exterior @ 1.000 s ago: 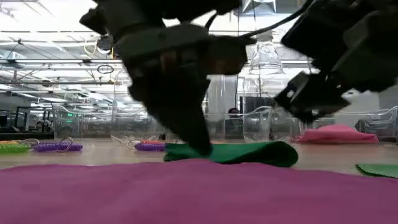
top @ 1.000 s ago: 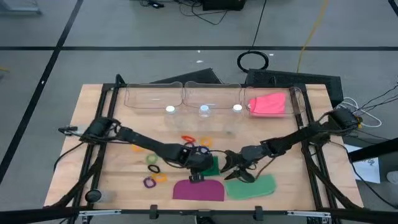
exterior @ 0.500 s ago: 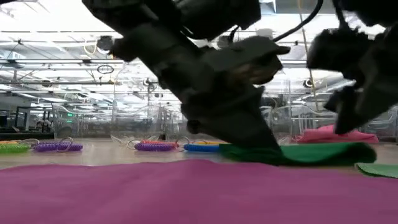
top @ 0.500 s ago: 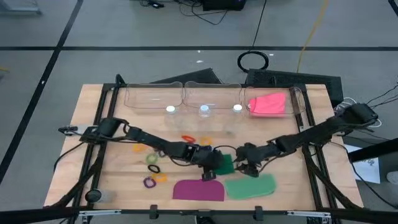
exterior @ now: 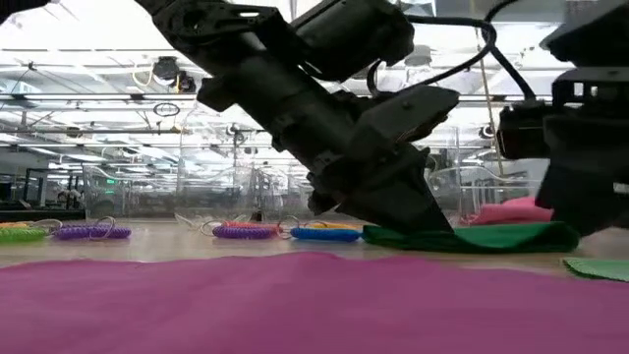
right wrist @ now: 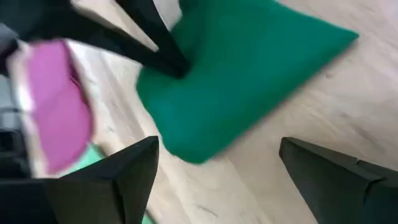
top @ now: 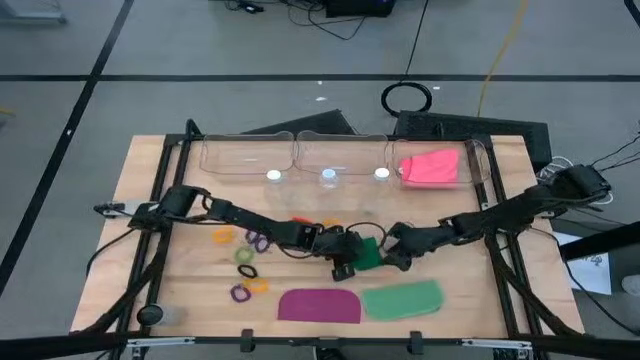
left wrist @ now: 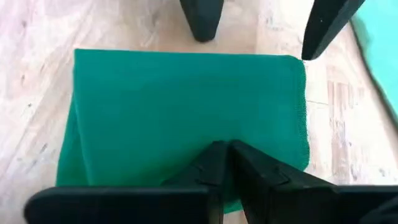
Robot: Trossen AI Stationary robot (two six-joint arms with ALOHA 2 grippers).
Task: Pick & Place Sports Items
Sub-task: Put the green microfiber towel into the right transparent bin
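- Your left pincer (top: 347,262) sits near the middle of the bench (top: 150,190), its fingers closed together on the near edge of the dark green piece (top: 366,255), pinching the cloth.
- Your right pincer (top: 393,256) is at the opposite edge of that same piece, fingers spread wide and holding nothing.
- You can see the dark green piece lying flat on the wood between the two pincers.
- Your purple piece (top: 319,305) and light green piece (top: 402,299) lie side by side at the front edge.
- Your pink rectangle (top: 432,167) rests in the rightmost clear bin (top: 478,160).
- Small elastic rings (top: 246,256) are scattered left of the left pincer.
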